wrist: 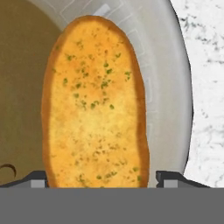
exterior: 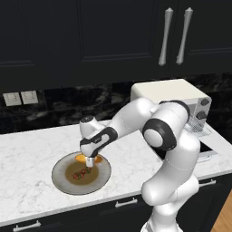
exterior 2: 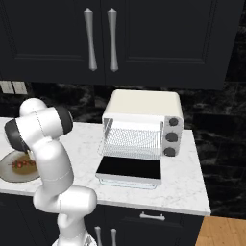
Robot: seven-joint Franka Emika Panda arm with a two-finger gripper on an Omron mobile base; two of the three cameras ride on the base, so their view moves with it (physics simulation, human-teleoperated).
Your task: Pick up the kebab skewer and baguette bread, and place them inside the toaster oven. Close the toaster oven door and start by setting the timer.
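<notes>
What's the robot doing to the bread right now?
Fingers open, one each side of baguette bread. Bread flat on plate, not lifted. Toaster oven door down. Path clear.

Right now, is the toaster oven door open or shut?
Open: the toaster oven door lies folded down flat on the counter, exposing the wire rack.

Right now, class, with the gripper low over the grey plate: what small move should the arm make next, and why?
Probably close the gripper on the golden-orange oval baguette bread. The hand view shows the loaf lying between the two dark fingertips, jaws apart, on the round grey plate. The cream-white toaster oven already stands open.
</notes>
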